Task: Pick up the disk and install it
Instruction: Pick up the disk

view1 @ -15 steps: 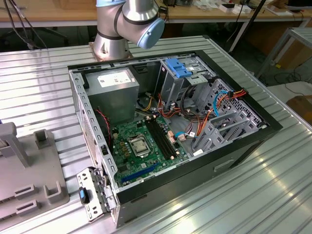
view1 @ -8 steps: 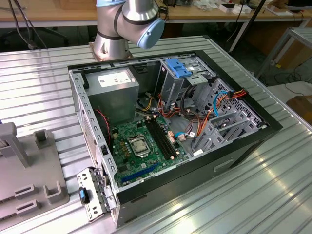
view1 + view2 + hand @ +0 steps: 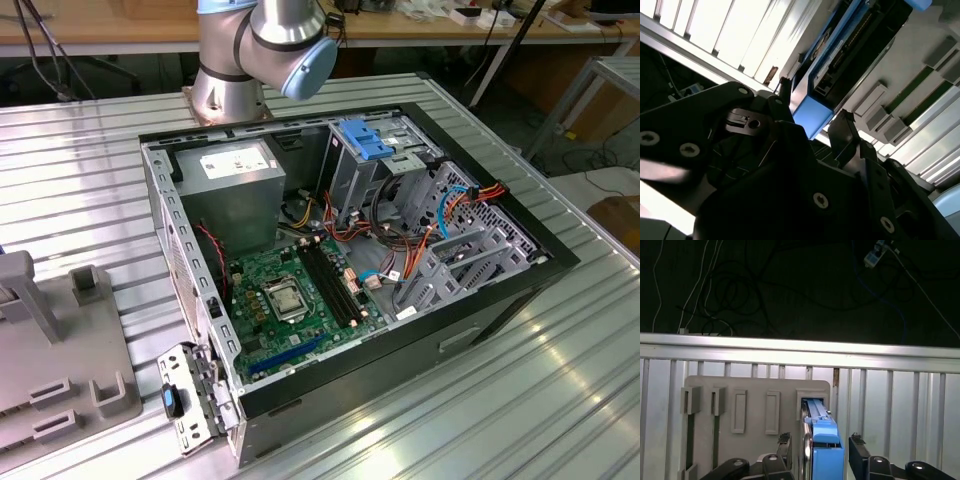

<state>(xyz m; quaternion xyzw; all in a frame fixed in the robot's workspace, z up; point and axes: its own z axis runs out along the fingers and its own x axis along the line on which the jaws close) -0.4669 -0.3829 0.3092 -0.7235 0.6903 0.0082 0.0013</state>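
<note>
Open computer case [image 3: 480,320] on a ribbed metal table [image 3: 500,420], with the base of the robot arm [image 3: 265,50] standing behind it in the exterior view. Inside the case lie a green circuit board [image 3: 290,300], a grey metal box with a white label [image 3: 235,180], a light-blue ribbed latch plate [image 3: 365,140] and a grey drive cage [image 3: 440,250] crossed by orange, red and blue cables. A grey holder plate [image 3: 60,350] with upright slots sits on the table at the exterior view's left, well apart from the drive cage.

In the first wrist view the disk [image 3: 822,427] stands on its edge in one slot of the same holder plate [image 3: 750,390], with its bright blue carrier rail facing the camera. The neighbouring slots of the plate hold nothing, but two slots further along each hold a thin green board. Beyond the table edge, dark cables lie on a dark floor.

The claw [image 3: 821,440] is spread wide and straddles the disk: one black finger [image 3: 785,440] stands at each side of it, each with a narrow gap to the carrier, so neither finger is seen to touch it.

The second wrist view shows the same arrangement from a low angle: the disk [image 3: 840,55] rises between the two fingers [image 3: 842,125] of the claw [image 3: 812,107], and its blue end sits just beside them.
</note>
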